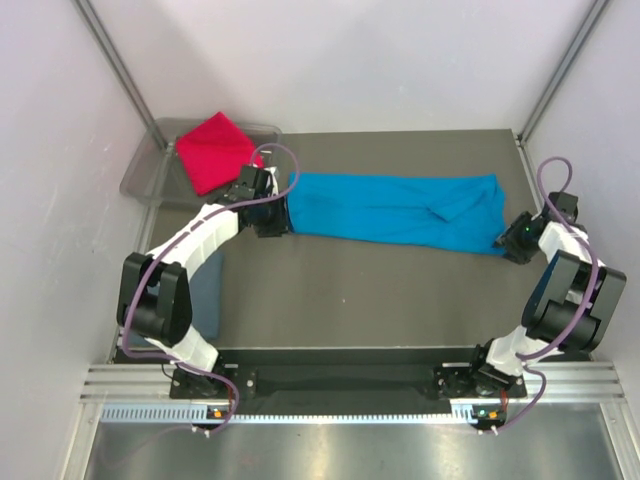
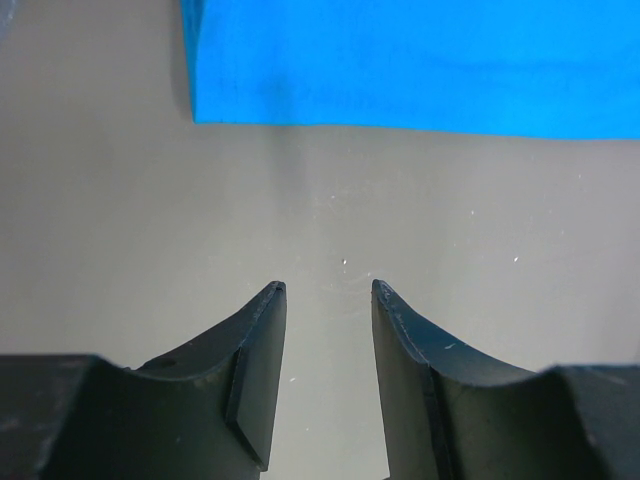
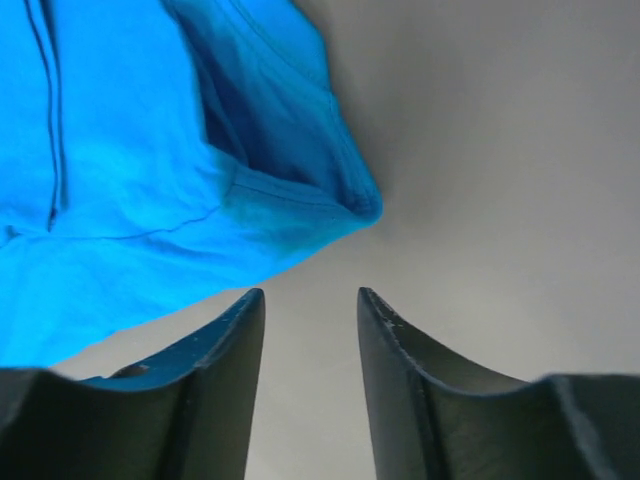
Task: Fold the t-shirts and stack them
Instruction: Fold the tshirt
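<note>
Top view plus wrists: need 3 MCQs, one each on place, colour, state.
1. The red shirt is
A. in the tray
B. under the right arm
C. at the near table edge

2. The long shirt across the table is
A. grey
B. blue
C. red

3. The left tool is
A. shut on cloth
B. open, holding nothing
C. shut on nothing

Key:
1 A: the red shirt sits inside the clear tray in the far left corner.
2 B: the long shirt shows bright turquoise-blue in all three views.
3 B: the left wrist view shows a gap between the fingers with bare table in it, and the cloth lies beyond the tips.
</note>
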